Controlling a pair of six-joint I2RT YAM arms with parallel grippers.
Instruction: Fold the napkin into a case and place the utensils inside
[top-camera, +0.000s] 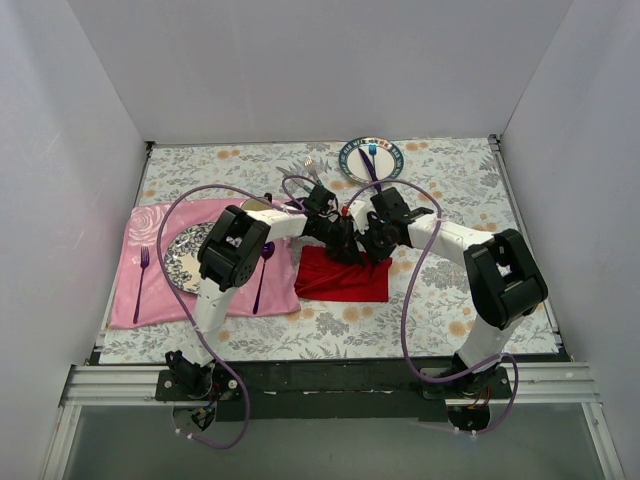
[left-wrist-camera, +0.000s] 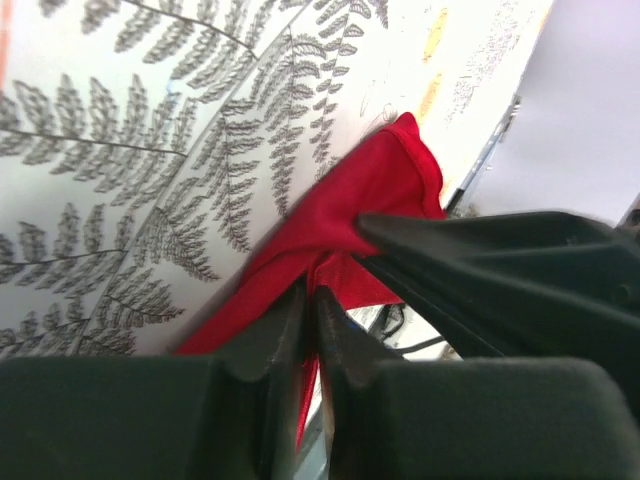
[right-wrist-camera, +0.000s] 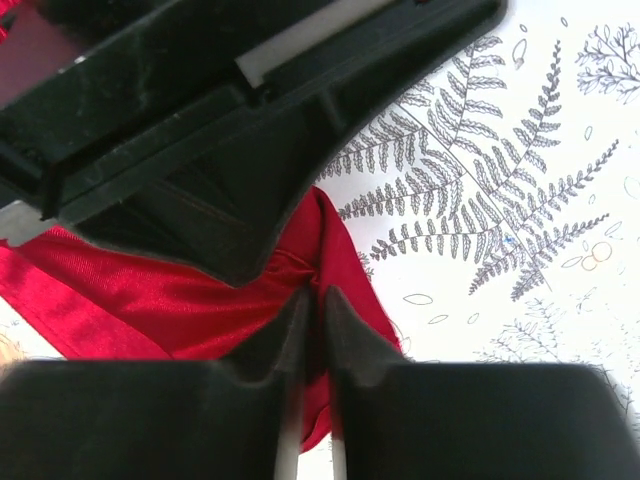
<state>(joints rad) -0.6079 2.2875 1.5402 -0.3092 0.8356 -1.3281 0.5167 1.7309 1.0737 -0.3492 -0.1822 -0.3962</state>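
- Desk (top-camera: 450, 300), covered by a floral cloth; both arms reach in to its middle.
- Pink rose placemat (top-camera: 150, 300) on the left side of the desk.
- Napkin (top-camera: 340, 282), red, lies mid-desk just right of the placemat. Its far edge is gathered up under the two wrists.
- Patterned plate (top-camera: 185, 258) on the placemat; second plate (top-camera: 372, 158) at the far edge.
- Left gripper (left-wrist-camera: 312, 300): jaws pressed together, pinching a fold of napkin (left-wrist-camera: 370, 190).
- Right gripper (right-wrist-camera: 318, 300): jaws nipped onto the napkin (right-wrist-camera: 150, 300), close beside the left one.
- Purple fork (top-camera: 142, 280) and purple spoon (top-camera: 262, 275) flank the near plate.
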